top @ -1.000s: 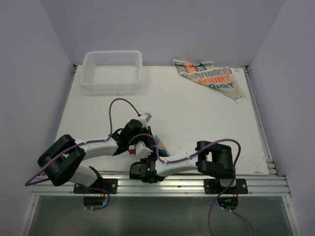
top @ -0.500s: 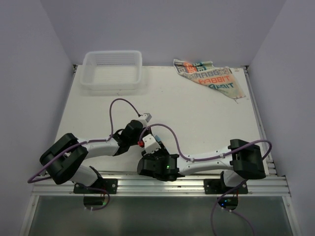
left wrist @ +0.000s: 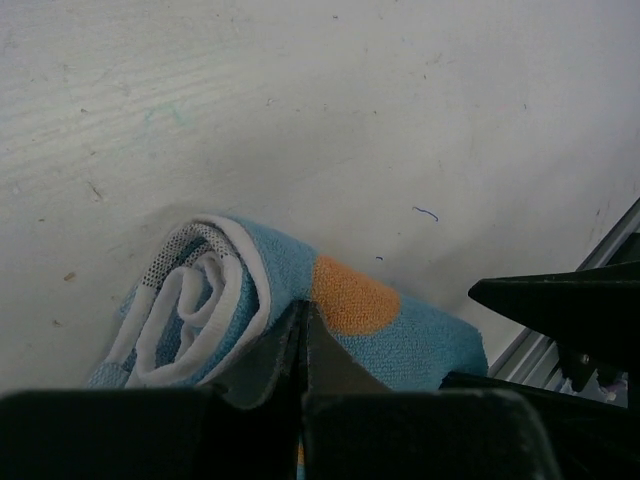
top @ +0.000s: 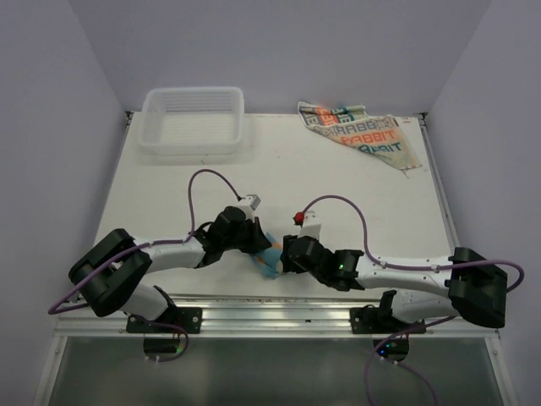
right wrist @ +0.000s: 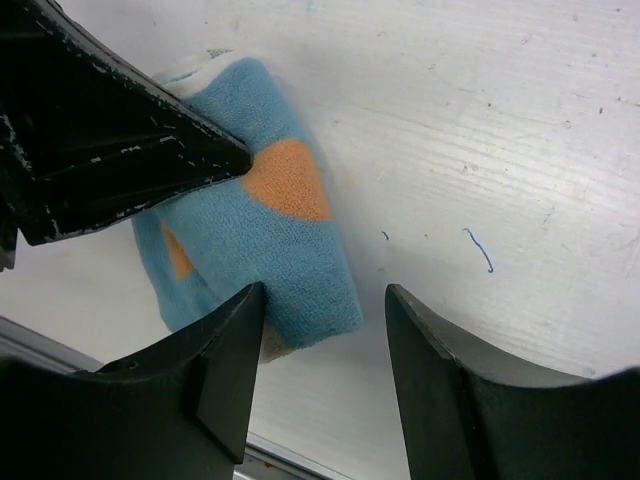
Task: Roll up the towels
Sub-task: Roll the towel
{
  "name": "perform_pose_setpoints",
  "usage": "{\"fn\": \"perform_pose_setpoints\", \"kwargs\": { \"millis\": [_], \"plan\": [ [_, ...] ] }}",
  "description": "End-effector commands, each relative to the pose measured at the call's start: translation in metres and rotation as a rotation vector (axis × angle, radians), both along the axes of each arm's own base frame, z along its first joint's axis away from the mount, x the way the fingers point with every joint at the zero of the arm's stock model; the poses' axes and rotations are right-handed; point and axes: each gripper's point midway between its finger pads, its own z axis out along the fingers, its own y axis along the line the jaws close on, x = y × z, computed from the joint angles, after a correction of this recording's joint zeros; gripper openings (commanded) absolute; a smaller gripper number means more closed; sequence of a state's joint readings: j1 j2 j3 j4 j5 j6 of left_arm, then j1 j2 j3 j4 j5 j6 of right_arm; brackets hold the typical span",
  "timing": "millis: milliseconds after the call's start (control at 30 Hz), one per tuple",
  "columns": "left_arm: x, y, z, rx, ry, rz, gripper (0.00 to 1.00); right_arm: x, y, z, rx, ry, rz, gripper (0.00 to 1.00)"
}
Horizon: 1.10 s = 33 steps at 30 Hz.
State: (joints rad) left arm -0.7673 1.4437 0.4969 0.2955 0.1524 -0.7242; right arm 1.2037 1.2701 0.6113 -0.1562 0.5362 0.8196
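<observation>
Rolled blue towel lay near the surface's front edge; left pincer was clenched, tips against the roll; right pincer stood released at its end. Cream towel lay far right, outside the white basket

Rolled light blue towel with orange dots: terry cloth, short fuzzy nap, matt, with a white looped inner layer. Cream towel with printed lettering: soft cloth, creased. White table top: looked like painted wood with faint grain, matt, with scuffs and small pen marks. White slatted basket: plastic with a slight sheen. Right gripper: black fingers were smooth matt plastic. Left gripper: same black plastic, its finger scratched pale. Silver front rail: bare metal.
</observation>
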Motion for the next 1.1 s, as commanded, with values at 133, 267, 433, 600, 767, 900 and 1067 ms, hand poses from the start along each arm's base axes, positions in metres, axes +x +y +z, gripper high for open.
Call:
{"fn": "perform_pose_setpoints", "kwargs": {
  "millis": [133,267,433,600,767,900,1067],
  "plan": [
    [-0.025,0.034,-0.051,0.169,0.122,0.025,0.0,-0.004,0.022,0.009,0.323,0.118,0.026,0.55],
    [-0.026,0.034,-0.051,0.168,0.125,0.024,0.0,-0.008,0.024,0.008,0.376,0.14,0.029,0.56],
    [-0.026,0.033,-0.051,0.167,0.126,0.023,0.0,-0.005,0.017,0.009,0.39,0.142,0.005,0.56],
    [-0.023,0.031,-0.048,0.161,0.12,0.025,0.0,0.0,0.01,0.015,0.388,0.132,-0.005,0.56],
    [-0.024,0.032,-0.051,0.168,0.124,0.025,0.0,0.002,0.002,0.022,0.376,0.114,-0.017,0.57],
    [-0.025,0.032,-0.051,0.163,0.124,0.026,0.0,0.009,-0.007,0.018,0.361,0.125,-0.058,0.57],
    [-0.025,0.034,-0.051,0.164,0.124,0.031,0.0,0.003,0.005,0.01,0.368,0.171,-0.006,0.57]
  ]
}}
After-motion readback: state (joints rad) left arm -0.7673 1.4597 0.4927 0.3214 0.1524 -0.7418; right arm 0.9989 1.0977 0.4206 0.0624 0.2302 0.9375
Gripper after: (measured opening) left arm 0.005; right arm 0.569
